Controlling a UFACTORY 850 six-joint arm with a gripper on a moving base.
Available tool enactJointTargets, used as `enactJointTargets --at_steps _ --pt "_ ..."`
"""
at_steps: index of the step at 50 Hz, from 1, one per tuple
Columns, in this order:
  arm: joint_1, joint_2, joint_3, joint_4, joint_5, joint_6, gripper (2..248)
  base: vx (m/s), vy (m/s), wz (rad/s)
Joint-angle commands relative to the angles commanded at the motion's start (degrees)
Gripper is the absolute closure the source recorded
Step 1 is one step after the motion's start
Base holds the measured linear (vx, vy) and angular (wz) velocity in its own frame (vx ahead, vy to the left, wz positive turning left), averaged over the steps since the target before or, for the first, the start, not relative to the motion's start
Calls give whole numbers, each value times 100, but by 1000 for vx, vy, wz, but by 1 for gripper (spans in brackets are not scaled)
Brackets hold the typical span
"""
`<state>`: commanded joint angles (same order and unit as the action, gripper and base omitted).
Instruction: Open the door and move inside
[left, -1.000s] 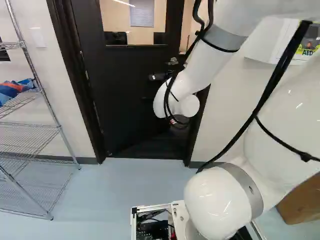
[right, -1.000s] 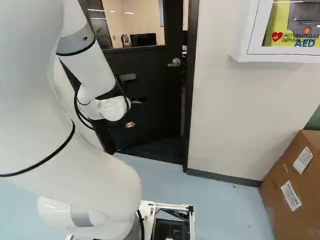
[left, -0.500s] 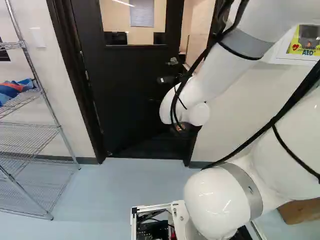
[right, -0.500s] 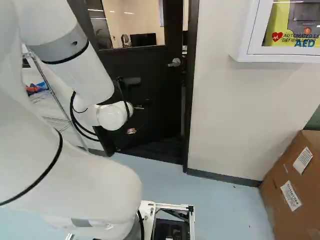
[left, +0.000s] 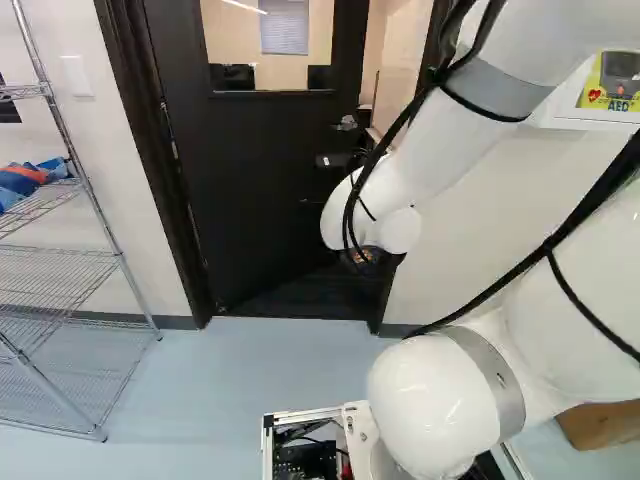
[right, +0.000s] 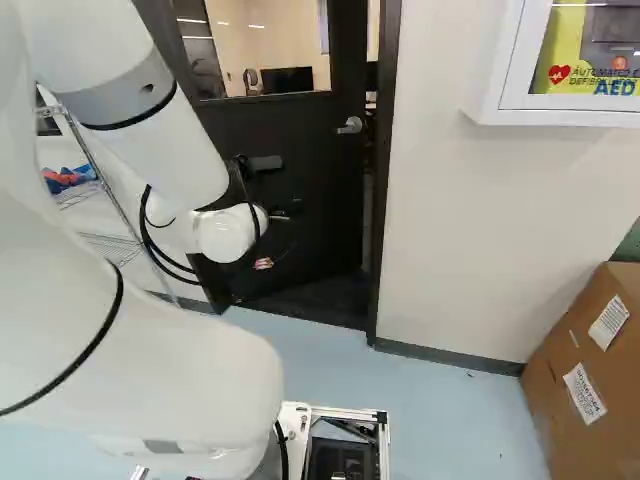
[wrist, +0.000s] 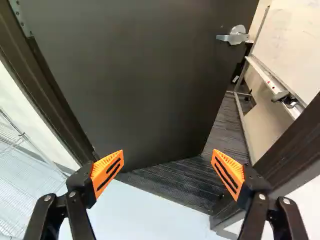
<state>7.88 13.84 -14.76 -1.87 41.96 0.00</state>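
The jaws were spread wide with nothing between them, their orange pads (wrist: 108, 172) apart and the dark door (wrist: 140, 90) ahead. It stood ajar, swung into the room beyond, its lever handle (wrist: 234, 37) near the free edge and dark carpet (wrist: 175, 185) showing past the threshold. The door could have drifted back toward closing if nothing pushed or held it, and a finger could have snagged on the near side of the door frame (wrist: 290, 150) if the base rolled in with the jaws so spread. The bent white arm (left: 440, 150) might have struck that frame too, should the base have entered off line. Farther out, a white wall cabinet (right: 560, 112) held a yellow defibrillator (right: 565, 45) behind its front; below stood a cardboard box (right: 590, 345), its contents hidden. The base's open metal frame (right: 345, 411) carried dark parts inside.
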Motion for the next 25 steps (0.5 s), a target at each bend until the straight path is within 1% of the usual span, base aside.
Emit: enactJointTargets --at_steps 25 --pt "0 0 0 0 0 0 3 76 5 -11"
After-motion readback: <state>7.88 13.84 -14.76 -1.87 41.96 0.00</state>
